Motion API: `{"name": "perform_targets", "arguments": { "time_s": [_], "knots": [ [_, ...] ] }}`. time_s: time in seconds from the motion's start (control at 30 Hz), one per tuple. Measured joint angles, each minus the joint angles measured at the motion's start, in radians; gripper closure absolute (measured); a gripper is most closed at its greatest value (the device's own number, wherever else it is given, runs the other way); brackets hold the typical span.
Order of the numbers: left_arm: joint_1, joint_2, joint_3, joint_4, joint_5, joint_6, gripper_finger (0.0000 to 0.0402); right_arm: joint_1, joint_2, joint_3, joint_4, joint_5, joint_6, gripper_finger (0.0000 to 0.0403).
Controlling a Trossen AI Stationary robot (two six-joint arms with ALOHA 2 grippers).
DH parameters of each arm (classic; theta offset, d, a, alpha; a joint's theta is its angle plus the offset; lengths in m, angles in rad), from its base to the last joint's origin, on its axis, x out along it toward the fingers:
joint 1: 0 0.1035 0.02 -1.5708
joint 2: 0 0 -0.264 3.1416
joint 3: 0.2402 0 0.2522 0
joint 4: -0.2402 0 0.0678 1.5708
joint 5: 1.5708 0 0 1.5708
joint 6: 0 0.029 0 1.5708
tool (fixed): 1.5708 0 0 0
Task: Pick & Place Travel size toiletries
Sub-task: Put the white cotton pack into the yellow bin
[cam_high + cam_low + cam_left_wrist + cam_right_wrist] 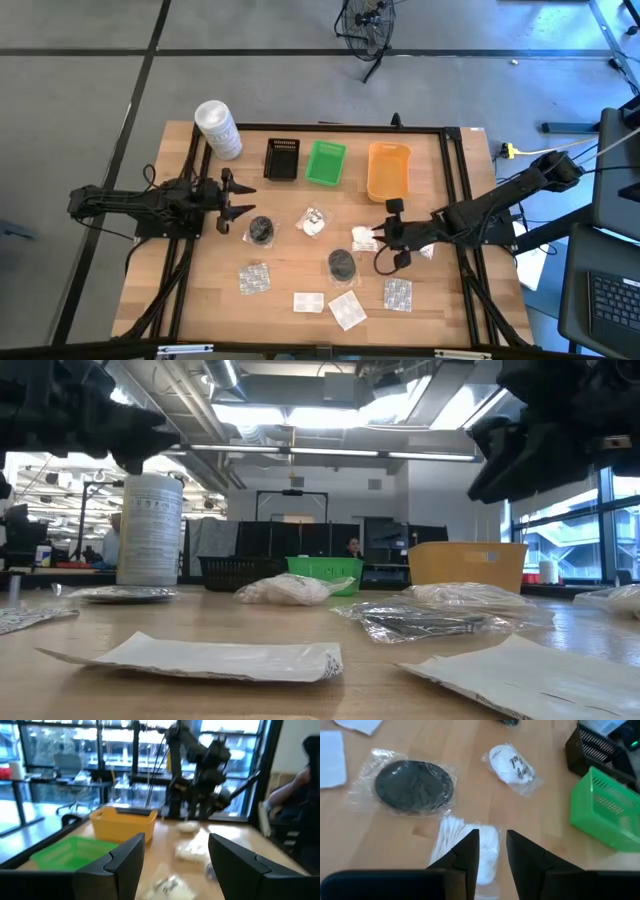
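The right pincer (pixel 492 851), part spread, hovers over a white wrapped bundle (pixel 487 852) mid-surface (pixel 290 210). The left pincer (pixel 238 203), spread, is empty near the left edge.

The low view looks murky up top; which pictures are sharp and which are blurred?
High view: evenly lit, sharp. Low view: ceiling lights glare, both arms are dark silhouettes, the nearest sachet soft. Left wrist view: smeared throughout. Right wrist view: the black round pad blurred.
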Motion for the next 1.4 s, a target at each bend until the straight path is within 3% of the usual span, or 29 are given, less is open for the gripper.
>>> {"name": "perform_targets", "arguments": {
  "time_s": [0.27, 0.43, 0.6, 1.23, 1.4],
  "knots": [
    [0.000, 0.000, 0.000, 0.013, 0.033, -0.005, 0.0183, 0.016, 0.145, 0.122, -0.127, 0.003, 0.102, 0.0243],
    [0.000, 0.000, 0.000, 0.013, -0.011, -0.005, 0.0184, 0.060, 0.212, 0.159, -0.127, -0.023, 0.152, 0.0211],
    [0.000, 0.000, 0.000, 0.010, -0.042, -0.005, 0.0183, 0.087, 0.287, 0.166, -0.127, 0.022, 0.200, 0.0201],
    [0.000, 0.000, 0.000, 0.006, -0.045, -0.005, 0.0185, 0.058, 0.506, 0.169, -0.089, 0.058, 0.307, 0.0245],
    [0.000, 0.000, 0.000, 0.006, -0.045, -0.005, 0.0183, 0.049, 0.524, 0.170, -0.083, 0.059, 0.363, 0.0284]
  ]
}}
